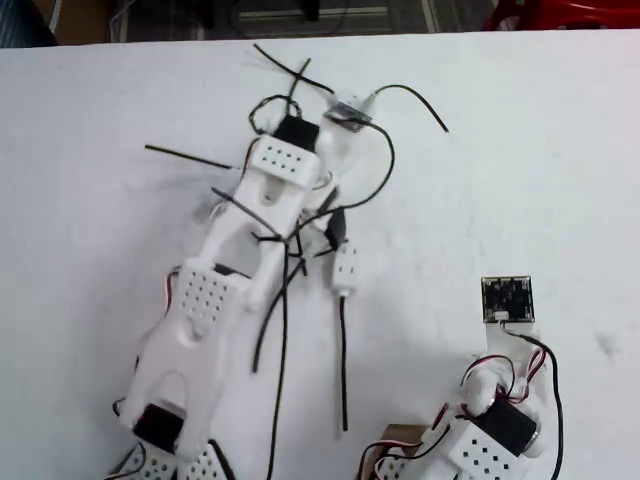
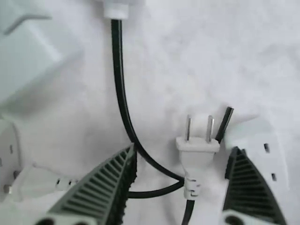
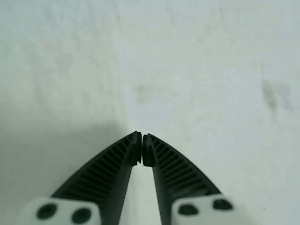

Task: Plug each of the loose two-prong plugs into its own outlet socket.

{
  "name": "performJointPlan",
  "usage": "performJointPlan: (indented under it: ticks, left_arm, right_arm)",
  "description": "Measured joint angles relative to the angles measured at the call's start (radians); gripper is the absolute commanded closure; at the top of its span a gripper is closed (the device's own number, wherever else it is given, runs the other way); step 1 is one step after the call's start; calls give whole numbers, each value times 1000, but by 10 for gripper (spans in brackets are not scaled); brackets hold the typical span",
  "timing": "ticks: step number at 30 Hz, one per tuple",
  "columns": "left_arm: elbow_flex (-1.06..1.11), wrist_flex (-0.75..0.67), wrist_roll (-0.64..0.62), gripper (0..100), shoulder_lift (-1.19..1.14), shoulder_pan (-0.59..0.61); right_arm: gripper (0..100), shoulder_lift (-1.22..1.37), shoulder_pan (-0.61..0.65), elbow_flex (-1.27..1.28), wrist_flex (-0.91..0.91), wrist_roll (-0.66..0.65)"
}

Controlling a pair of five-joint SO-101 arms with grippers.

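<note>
Bright, even light is pouring down from overhead and washing out the white table (image 1: 560, 150), so that in the high view it is glaring almost blank. The white shells of the left arm (image 1: 205, 300) are melting into it, with only faint grey shadows hugging their edges. The room (image 1: 200, 15) past the table's far edge is sitting in gloom by comparison. In the left wrist view the light is falling more softly: the plug (image 2: 197, 152) is throwing a pale, diffuse shadow onto the table, and its prongs (image 2: 188, 127) are catching a dull gleam. In the right wrist view a broad soft shadow (image 3: 51, 145) is spreading beside the right gripper (image 3: 142, 149), while the farther tabletop is glowing brightly.
</note>
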State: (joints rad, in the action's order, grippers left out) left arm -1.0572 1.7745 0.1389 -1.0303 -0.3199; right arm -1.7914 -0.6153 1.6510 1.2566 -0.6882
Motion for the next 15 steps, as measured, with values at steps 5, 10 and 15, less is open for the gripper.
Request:
performJointPlan:
  ticks: [5, 10, 15]
  left_arm:
    - [48, 6, 77, 706, -2, 12]
    - [114, 6, 87, 706, 2, 3]
    - [114, 6, 87, 706, 2, -18]
  right_arm:
    - [979, 0, 0, 0, 0, 0]
    - [979, 0, 0, 0, 0, 0]
    - [979, 0, 0, 0, 0, 0]
